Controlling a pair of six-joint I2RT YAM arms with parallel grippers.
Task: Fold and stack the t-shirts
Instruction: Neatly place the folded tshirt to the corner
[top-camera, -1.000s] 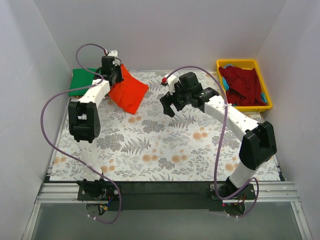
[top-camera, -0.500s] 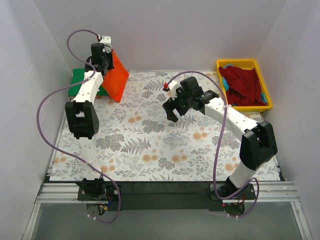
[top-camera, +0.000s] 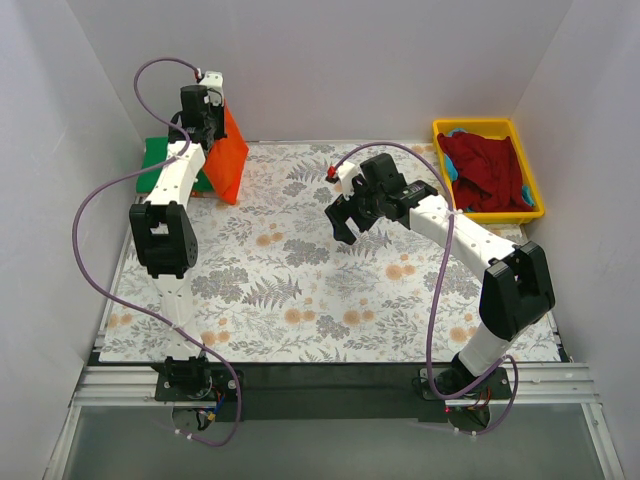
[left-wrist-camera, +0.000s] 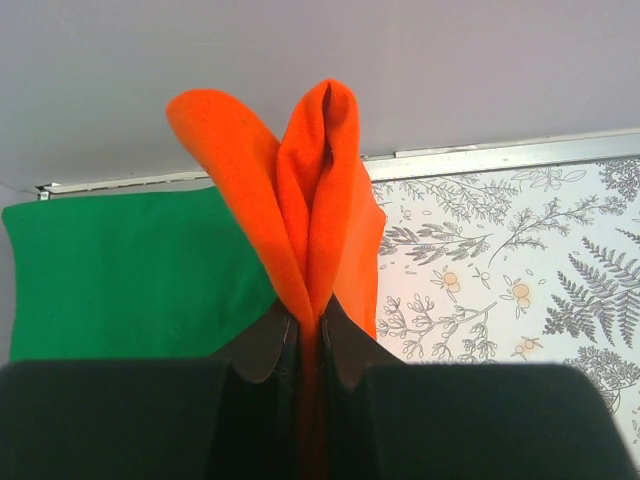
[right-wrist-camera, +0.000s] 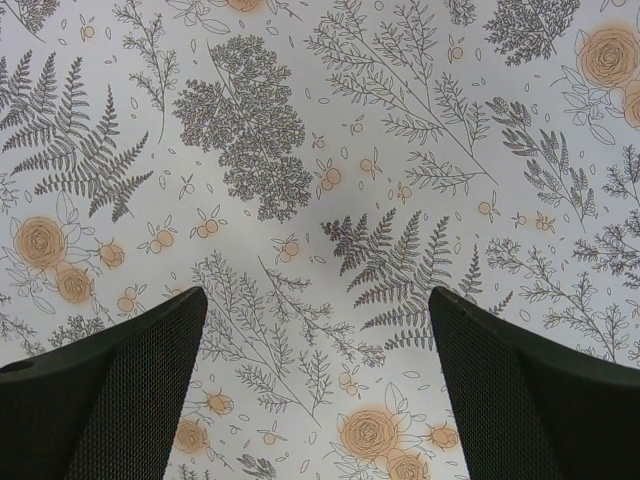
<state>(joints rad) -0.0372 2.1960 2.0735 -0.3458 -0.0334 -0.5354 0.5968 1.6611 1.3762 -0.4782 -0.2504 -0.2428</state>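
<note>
My left gripper (top-camera: 205, 112) is shut on the folded orange-red t-shirt (top-camera: 229, 160), which hangs from it above the table's far left corner. In the left wrist view the cloth (left-wrist-camera: 315, 210) bulges out from between the pinched fingers (left-wrist-camera: 262, 345). The folded green t-shirt (top-camera: 163, 163) lies flat beneath and to the left, also seen in the left wrist view (left-wrist-camera: 130, 270). The dark red t-shirt (top-camera: 487, 172) lies crumpled in the yellow tray. My right gripper (top-camera: 349, 219) hovers open over the middle of the table, nothing between its fingers (right-wrist-camera: 100, 390).
The yellow tray (top-camera: 478, 128) stands at the far right with a bit of blue cloth (top-camera: 455, 133) at its rim. A floral cloth (top-camera: 330, 290) covers the table. White walls close in on three sides, close behind the left gripper.
The left gripper lifted the orange-red t-shirt off the table and carried it left and back, so it now hangs upright beside the green one. The right gripper shifted slightly forward.
</note>
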